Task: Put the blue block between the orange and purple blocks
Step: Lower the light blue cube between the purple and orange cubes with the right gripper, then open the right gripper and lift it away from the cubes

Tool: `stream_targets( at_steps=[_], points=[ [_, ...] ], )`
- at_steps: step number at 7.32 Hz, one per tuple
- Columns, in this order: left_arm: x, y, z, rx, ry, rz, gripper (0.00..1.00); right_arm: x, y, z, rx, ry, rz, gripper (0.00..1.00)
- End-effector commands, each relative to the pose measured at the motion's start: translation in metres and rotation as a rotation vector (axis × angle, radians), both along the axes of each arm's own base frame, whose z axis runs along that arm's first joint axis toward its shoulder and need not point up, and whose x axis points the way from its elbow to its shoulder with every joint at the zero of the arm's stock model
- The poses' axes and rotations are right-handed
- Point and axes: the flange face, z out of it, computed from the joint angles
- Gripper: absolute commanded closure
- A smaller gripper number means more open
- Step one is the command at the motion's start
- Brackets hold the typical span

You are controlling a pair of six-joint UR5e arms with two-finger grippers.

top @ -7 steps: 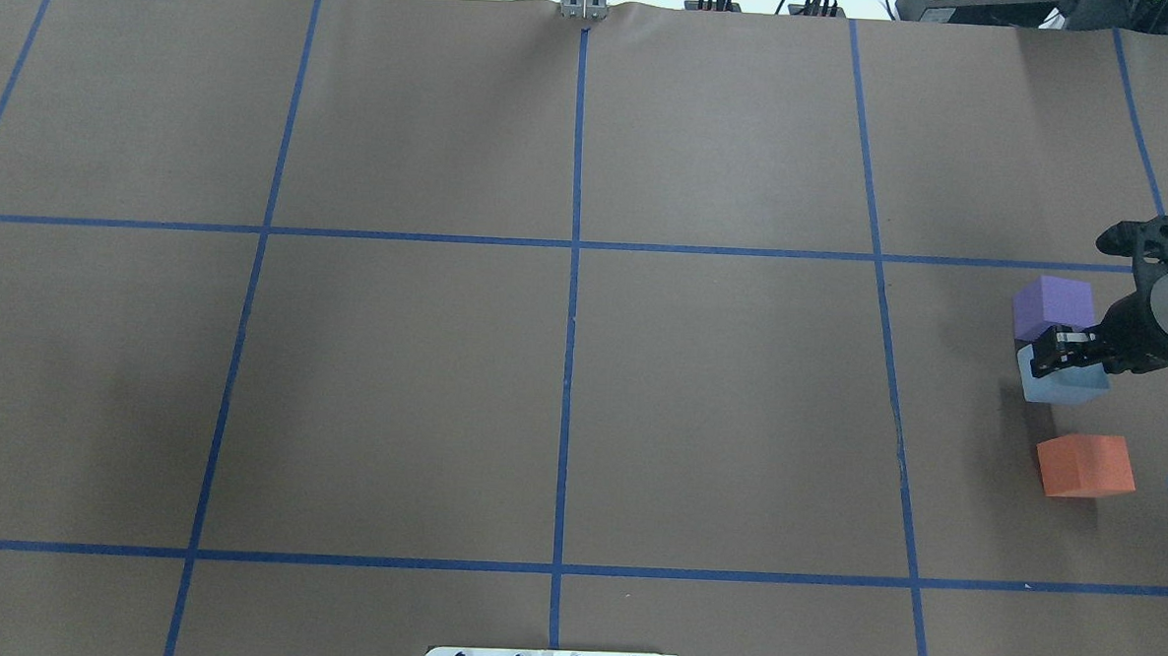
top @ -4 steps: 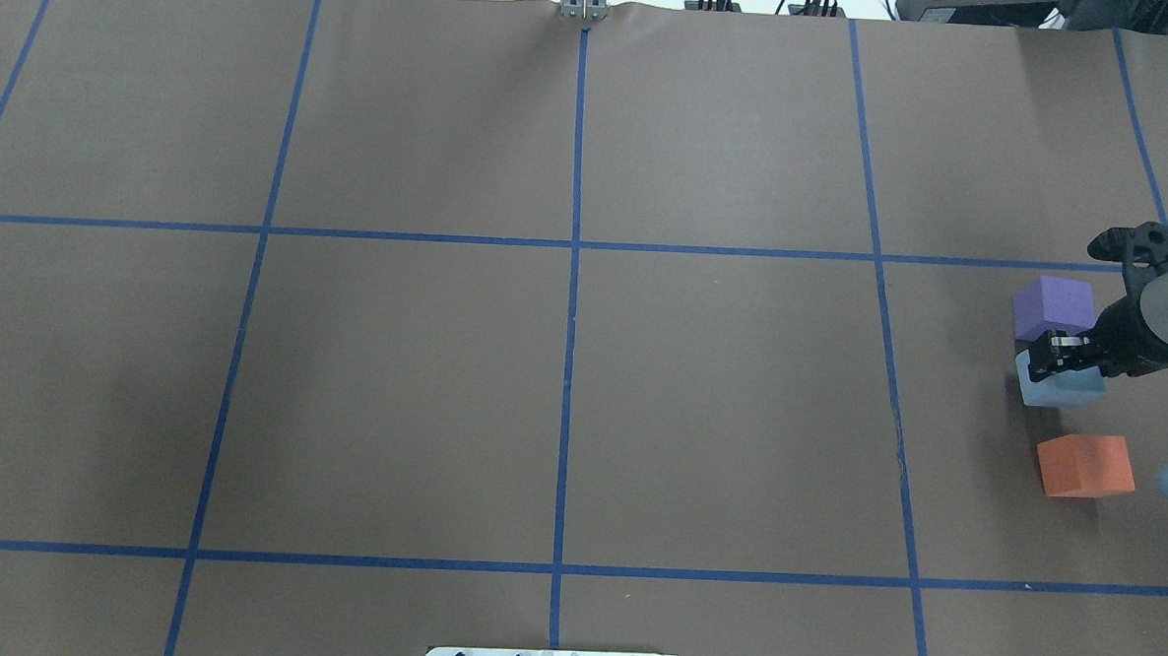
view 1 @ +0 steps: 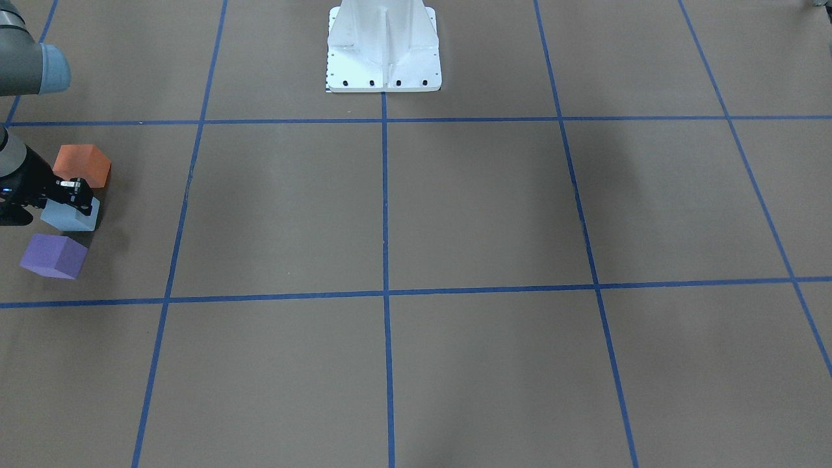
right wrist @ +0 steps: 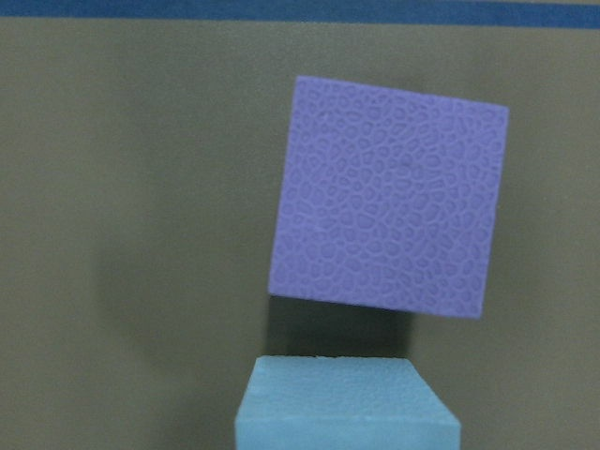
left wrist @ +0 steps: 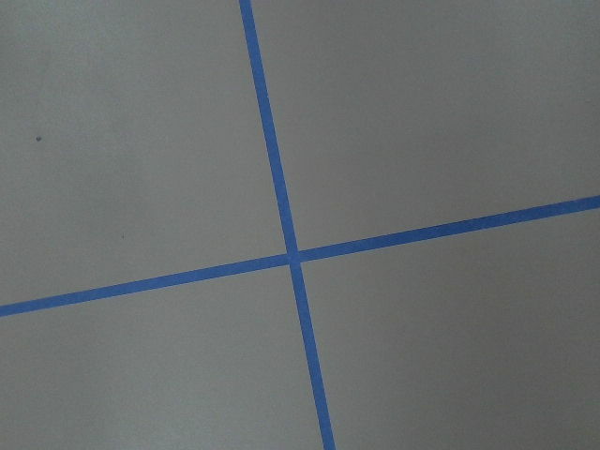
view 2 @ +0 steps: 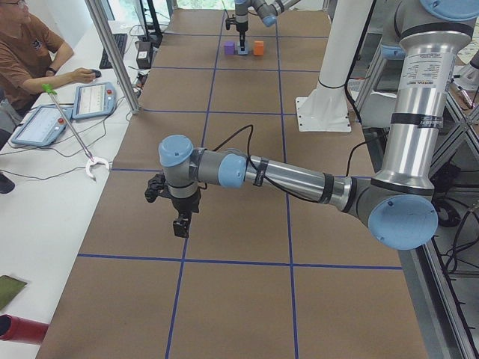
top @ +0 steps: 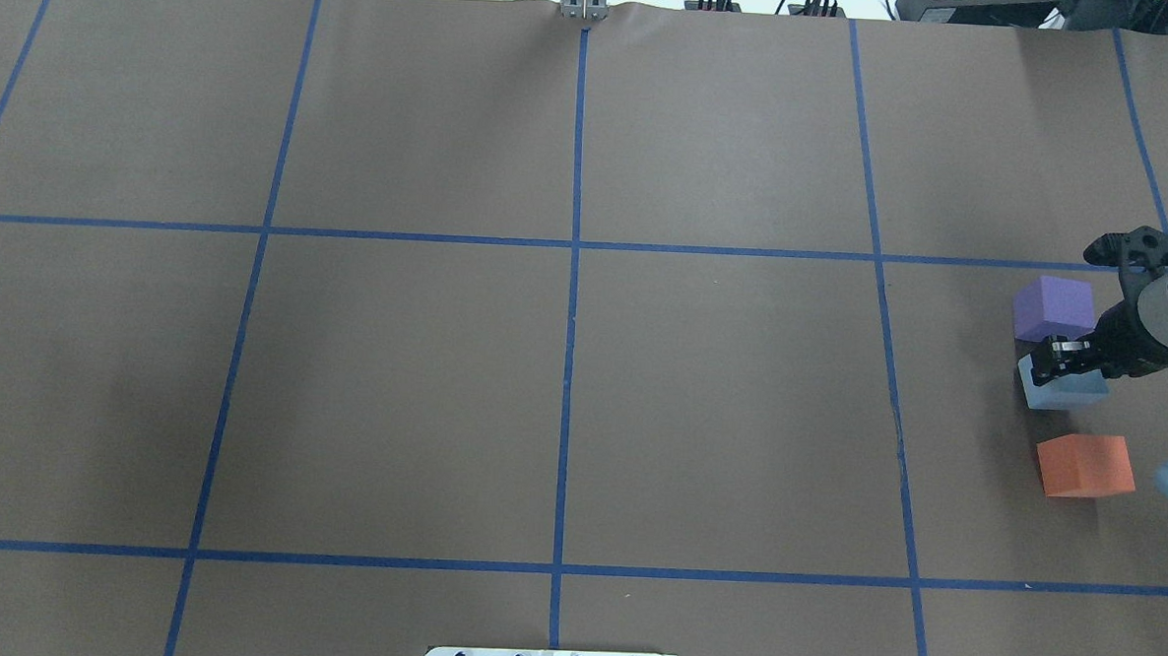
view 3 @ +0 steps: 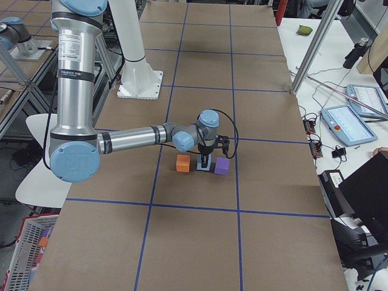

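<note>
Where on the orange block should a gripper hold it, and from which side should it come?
I would come from above and close on two opposite side faces of the orange block. It is a cube lying flat, top face free. Choose the faces that do not face the blue block, since the gap there is narrower.

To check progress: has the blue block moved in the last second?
Yes, slightly: in the overhead view the blue block shifted away from the purple block, toward the orange block.
</note>
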Motion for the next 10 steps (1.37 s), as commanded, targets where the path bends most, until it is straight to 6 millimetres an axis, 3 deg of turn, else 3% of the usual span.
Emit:
stream_targets(
  at_steps=[1,3,5,7,8,10],
  points=[
    [0.0,0.0,0.001,-0.001,0.0,0.001,0.0,0.003,-0.004,-0.004,0.024,0.017,0.024,0.0],
    [0.0,0.0,0.001,-0.001,0.0,0.001,0.0,0.014,-0.009,0.0,0.025,0.03,0.044,0.0],
    [0.0,0.0,0.002,-0.003,-0.002,0.001,0.0,0.038,-0.016,-0.019,0.039,-0.002,0.088,0.0],
    [0.0,-0.001,-0.001,0.002,-0.001,0.001,0.0,0.078,-0.009,-0.074,0.012,-0.06,0.11,0.0],
    [0.0,-0.001,0.002,0.001,-0.002,0.006,0.0,0.121,-0.01,-0.08,0.081,-0.02,0.039,0.0],
    [-0.001,0.004,0.008,-0.009,-0.002,0.007,0.0,0.223,-0.012,-0.037,0.148,0.034,-0.126,0.0]
  ],
)
